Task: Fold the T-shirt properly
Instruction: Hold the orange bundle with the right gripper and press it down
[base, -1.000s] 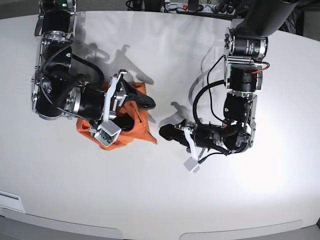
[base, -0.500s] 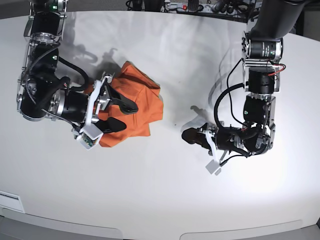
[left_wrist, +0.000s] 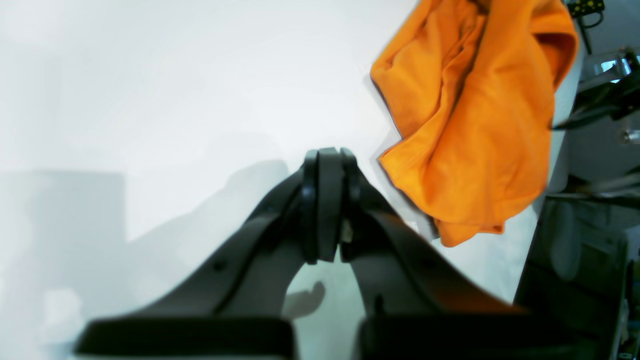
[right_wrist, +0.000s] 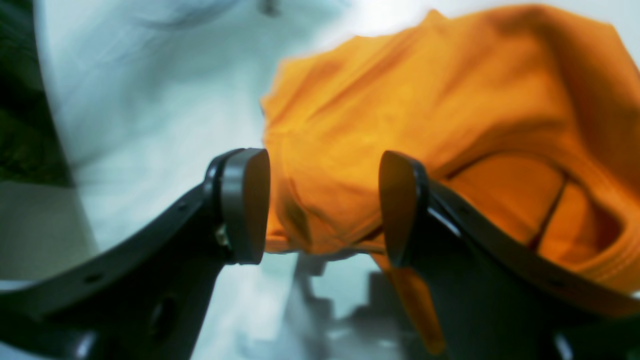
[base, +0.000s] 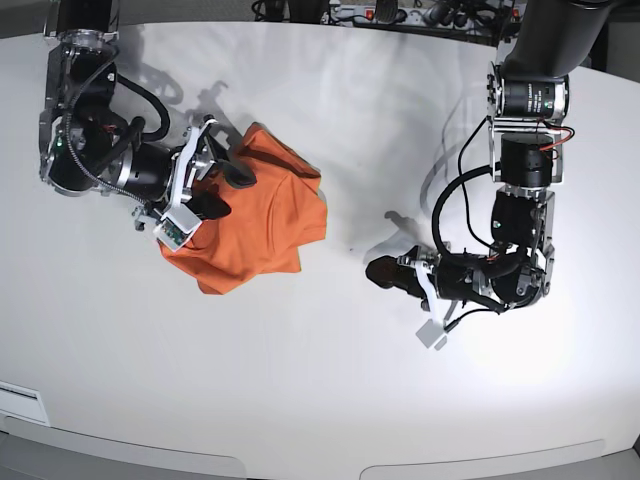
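Left wrist view: the left end effector (left_wrist: 327, 220) has its tips pressed together with nothing between them, over the white counter (left_wrist: 175, 100); the T-shirt (left_wrist: 475, 115) lies crumpled beyond it, apart from the tips

Right wrist view: the right end effector (right_wrist: 322, 207) is spread, its pads either side of a bunched edge of the shirt (right_wrist: 425, 135); whether they touch it is unclear

Base view: the shirt (base: 260, 215) sits in a rumpled heap on the counter's (base: 320, 400) left half, the right end effector (base: 215, 185) at its left edge; the left end effector (base: 383, 272) rests well apart to the right
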